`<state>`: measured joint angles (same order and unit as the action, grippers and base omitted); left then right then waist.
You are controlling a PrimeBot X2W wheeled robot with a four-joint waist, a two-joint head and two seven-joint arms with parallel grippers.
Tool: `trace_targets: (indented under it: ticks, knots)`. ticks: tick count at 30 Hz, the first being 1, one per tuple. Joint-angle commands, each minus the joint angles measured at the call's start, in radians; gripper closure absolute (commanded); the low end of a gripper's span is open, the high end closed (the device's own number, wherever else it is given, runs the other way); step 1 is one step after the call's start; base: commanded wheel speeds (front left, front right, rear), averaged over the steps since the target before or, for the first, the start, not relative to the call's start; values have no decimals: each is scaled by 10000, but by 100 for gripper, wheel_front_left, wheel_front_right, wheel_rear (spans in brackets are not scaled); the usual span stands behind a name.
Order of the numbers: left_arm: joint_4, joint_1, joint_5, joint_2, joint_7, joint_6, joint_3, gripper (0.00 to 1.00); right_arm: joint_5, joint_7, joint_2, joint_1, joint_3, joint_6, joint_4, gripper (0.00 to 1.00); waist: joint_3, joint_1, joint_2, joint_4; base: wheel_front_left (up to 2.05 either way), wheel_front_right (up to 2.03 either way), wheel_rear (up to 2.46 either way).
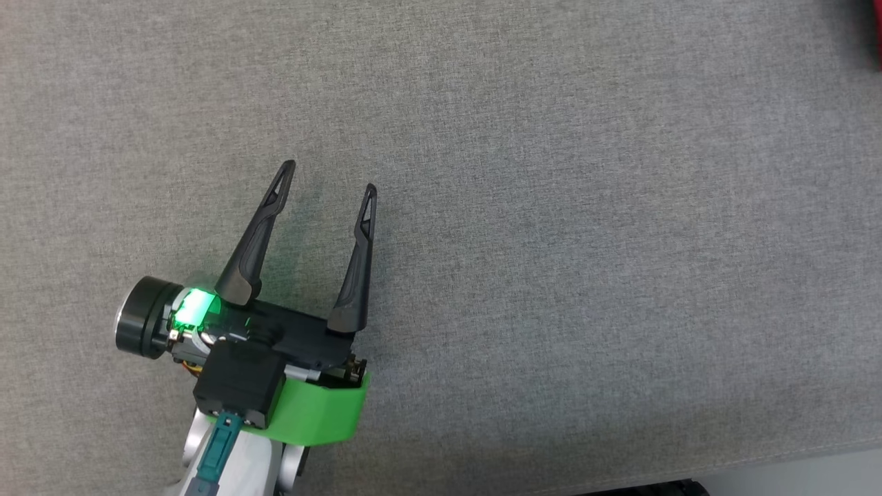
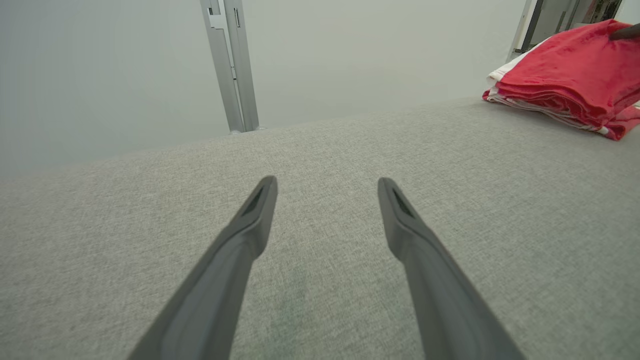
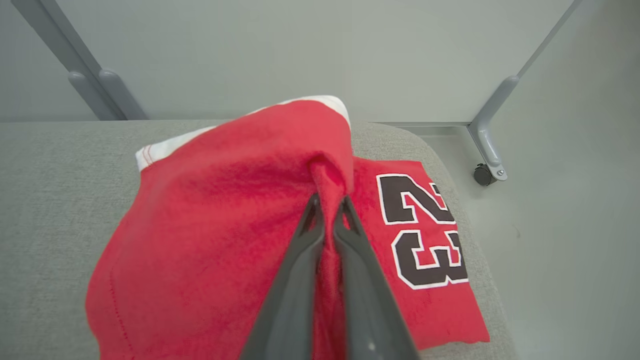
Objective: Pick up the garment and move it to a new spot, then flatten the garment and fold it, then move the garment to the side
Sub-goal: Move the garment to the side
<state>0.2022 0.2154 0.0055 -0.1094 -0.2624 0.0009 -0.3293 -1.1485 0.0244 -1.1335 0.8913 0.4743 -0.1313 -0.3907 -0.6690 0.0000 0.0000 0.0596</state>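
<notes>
Fingers (image 1: 255,241) of the left end effector (image 1: 330,176) are standing wide apart and empty, reaching out over the bare grey fabric of the desk (image 1: 551,207) closest to the robot. Farther off, toward the desk's far right corner, the right end effector (image 3: 329,199) is pinching a raised fold of the red garment (image 3: 225,225) between its closed fingers. The rest of the garment is lying folded on the desk, a black 23 (image 3: 422,230) facing up, with a pale wall panel (image 3: 300,45) standing beyond.

A grey woven-fabric surface (image 1: 551,207) backed by pale panels (image 2: 375,50) on metal posts (image 2: 232,65), one on a caster (image 3: 484,175) over pale floor (image 3: 575,250).
</notes>
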Motion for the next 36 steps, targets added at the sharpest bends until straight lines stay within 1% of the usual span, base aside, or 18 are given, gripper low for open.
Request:
trace_targets:
  ticks: [1, 4, 7, 8, 9, 13, 17, 22, 28, 33, 36]
  knots:
    - [32, 141, 46, -89, -27, 56, -11, 0, 7, -85, -76, 84, -107, 14, -109, 100, -17, 0, 0, -41, 0, 0, 0]
    - [52, 163, 45, -133, -27, 80, -34, 0, 99, -123, -282, -41, -244, 14, -306, 100, -47, 0, 0, -83, 0, 0, 0]
    - [61, 181, 37, -175, -27, 104, -47, 0, 197, -111, -288, -136, -325, 14, -498, 100, -79, 0, 0, -88, 0, 0, 0]
    - [56, 193, 34, -186, -27, 110, -65, 0, 230, -85, -251, -153, -366, 14, -601, 75, -93, 0, 0, -92, 0, 0, 0]
    - [52, 211, 34, -194, -27, 113, -83, 0, 307, -86, -228, -150, -388, 14, -695, 0, -103, 0, 0, -95, 0, 0, 0]
    - [20, 277, 31, -215, -27, 134, -139, 0, 721, -29, -58, -102, -409, 14, -1079, 0, -119, 0, 0, -113, 0, 0, 0]
    - [-46, 317, 0, -218, -27, 178, -174, 0, 1383, -96, 48, -38, -442, 14, -1480, 0, -4, 0, 0, -137, 0, 0, 0]
    - [-171, 219, -136, -129, -27, 261, -202, 0, 1951, -228, 510, -172, -454, 14, -1320, 0, 453, 0, 0, -179, 0, 0, 0]
    - [-370, -122, -404, 90, -27, 391, -146, 0, 2146, -721, 1590, -883, -230, 14, -727, 0, 1368, 0, 0, -317, 0, 0, 0]
    - [-766, -573, -815, 300, -27, 545, 112, 0, 2325, -1407, 2788, -1648, 203, 14, -548, 0, 2302, 0, 0, -533, 0, 0, 0]
    - [-1052, -894, -1175, 430, -27, 676, 406, 0, 2595, -2025, 3593, -2099, 604, 14, -623, 0, 2910, 0, 0, -737, 0, 0, 0]
